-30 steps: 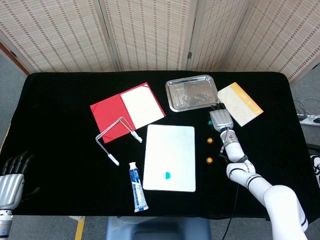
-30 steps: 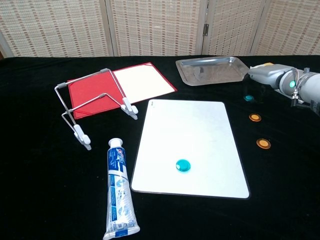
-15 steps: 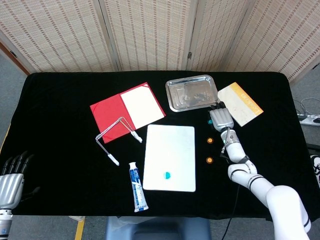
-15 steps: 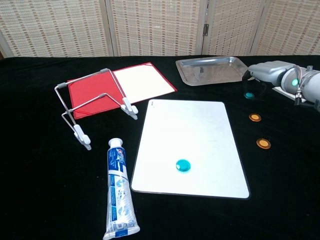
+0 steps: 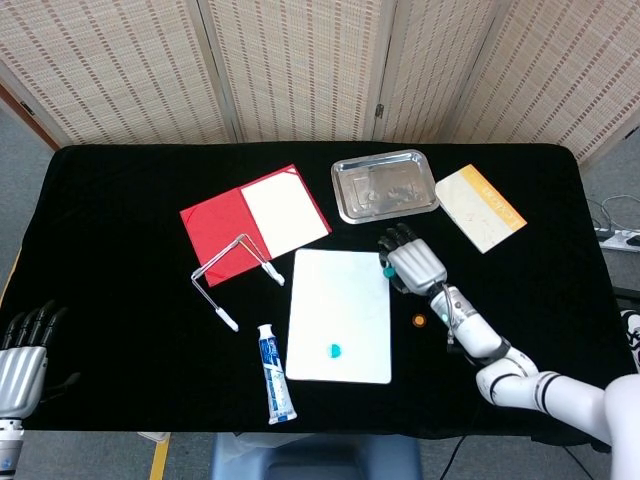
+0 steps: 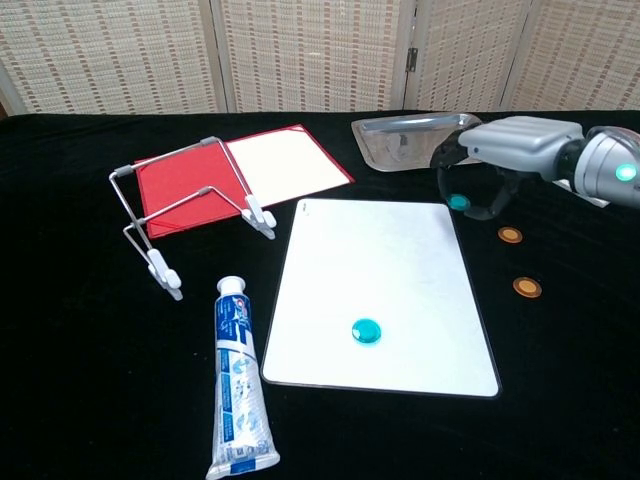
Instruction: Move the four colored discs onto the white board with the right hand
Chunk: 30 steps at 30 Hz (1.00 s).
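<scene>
My right hand point(image 5: 411, 262) point(image 6: 503, 158) hovers over the white board's point(image 5: 340, 300) point(image 6: 380, 260) far right corner and pinches a teal disc point(image 5: 385, 271) point(image 6: 458, 203) between thumb and fingers. A second teal disc point(image 5: 334, 351) point(image 6: 366, 331) lies on the board near its front edge. Two orange discs point(image 6: 510, 235) point(image 6: 527, 287) rest on the black cloth right of the board; in the head view only the nearer one point(image 5: 419, 320) shows. My left hand point(image 5: 22, 358) hangs at the table's near left corner, fingers apart and holding nothing.
A metal tray point(image 5: 385, 187) point(image 6: 420, 138) sits behind the board, with a yellow-edged booklet point(image 5: 480, 207) to its right. A red folder point(image 5: 255, 222) point(image 6: 240, 175), a wire stand point(image 5: 232, 272) point(image 6: 185, 215) and a toothpaste tube point(image 5: 275, 373) point(image 6: 240, 385) lie left of the board.
My right hand has picked the teal disc up off the cloth and carried it left to the board's far right corner. The left hand has not moved.
</scene>
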{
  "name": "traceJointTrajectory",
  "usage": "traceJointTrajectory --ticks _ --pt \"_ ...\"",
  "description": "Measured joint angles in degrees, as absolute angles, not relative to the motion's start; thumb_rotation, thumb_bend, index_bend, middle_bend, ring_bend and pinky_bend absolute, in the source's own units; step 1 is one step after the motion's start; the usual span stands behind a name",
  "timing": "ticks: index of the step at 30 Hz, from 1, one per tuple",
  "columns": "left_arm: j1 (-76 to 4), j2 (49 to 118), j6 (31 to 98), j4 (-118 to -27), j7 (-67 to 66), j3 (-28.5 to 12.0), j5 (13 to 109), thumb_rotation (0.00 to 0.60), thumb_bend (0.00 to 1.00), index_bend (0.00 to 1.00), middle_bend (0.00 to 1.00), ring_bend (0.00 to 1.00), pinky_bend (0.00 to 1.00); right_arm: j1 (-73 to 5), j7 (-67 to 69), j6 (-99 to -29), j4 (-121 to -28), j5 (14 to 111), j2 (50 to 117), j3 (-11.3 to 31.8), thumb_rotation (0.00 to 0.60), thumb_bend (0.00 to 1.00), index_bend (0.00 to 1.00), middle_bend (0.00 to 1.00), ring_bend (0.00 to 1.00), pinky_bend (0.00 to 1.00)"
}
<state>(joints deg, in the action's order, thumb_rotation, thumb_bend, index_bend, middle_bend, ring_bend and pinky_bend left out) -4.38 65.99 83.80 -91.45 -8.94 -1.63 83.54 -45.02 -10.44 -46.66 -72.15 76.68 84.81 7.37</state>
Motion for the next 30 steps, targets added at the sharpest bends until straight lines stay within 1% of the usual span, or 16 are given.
traceJointTrajectory --ticks 3,6,12,18,30 --pt "-4.3 65.8 84.1 -91.9 -9.1 -1.6 83.8 0.600 0.20 0.11 0.02 0.07 0.00 -44.1 -10.7 -48.8 -77.6 81.7 82.3 4.7 0.600 0.42 0.49 0.20 0.07 0.00" --pt "-4.2 65.6 84.2 -92.1 -9.3 -1.5 83.9 0.600 0.20 0.11 0.02 0.07 0.00 -43.6 -10.6 -50.2 -80.6 86.2 81.2 2.1 0.600 0.42 0.49 0.20 0.07 0.00" --pt "-3.9 65.5 84.6 -92.4 -9.3 -1.2 84.1 0.600 0.20 0.11 0.02 0.07 0.00 -43.5 -10.6 -51.7 -82.6 93.1 81.4 -2.1 0.600 0.42 0.49 0.20 0.07 0.00" --pt "-3.7 65.5 84.8 -92.3 -9.2 -1.1 84.3 0.600 0.20 0.11 0.02 0.07 0.00 -43.6 -10.7 -52.2 -82.0 96.0 83.1 -3.8 0.600 0.43 0.49 0.20 0.07 0.00" --pt "-3.5 65.6 84.7 -92.0 -8.9 -1.0 84.2 0.600 0.20 0.11 0.02 0.07 0.00 -44.5 -11.6 -51.1 -81.0 96.8 84.9 -4.0 0.600 0.42 0.47 0.20 0.06 0.00"
